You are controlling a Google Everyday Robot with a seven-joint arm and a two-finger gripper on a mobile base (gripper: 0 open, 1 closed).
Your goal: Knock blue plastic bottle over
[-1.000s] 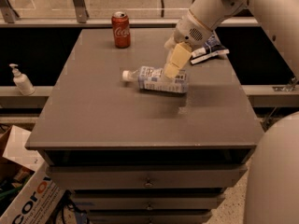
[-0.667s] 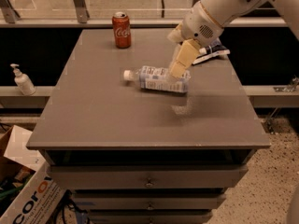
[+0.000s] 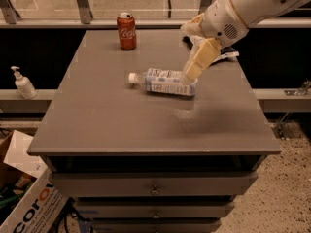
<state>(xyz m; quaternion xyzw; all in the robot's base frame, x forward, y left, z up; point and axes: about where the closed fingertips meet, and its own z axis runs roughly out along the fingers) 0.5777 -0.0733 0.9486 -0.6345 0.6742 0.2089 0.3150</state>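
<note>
The clear bluish plastic bottle with a white cap [image 3: 163,82] lies on its side near the middle of the grey cabinet top [image 3: 121,125], cap pointing left. Its base end sits right under the tan gripper [image 3: 189,76], which angles down onto it. I cannot tell whether they touch, but the claw is open. A red soda can [image 3: 127,31] stands upright at the far edge.

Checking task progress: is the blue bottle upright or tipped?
Tipped: the blue bottle lies on its side, cap pointing left; claw at its right end.
</note>
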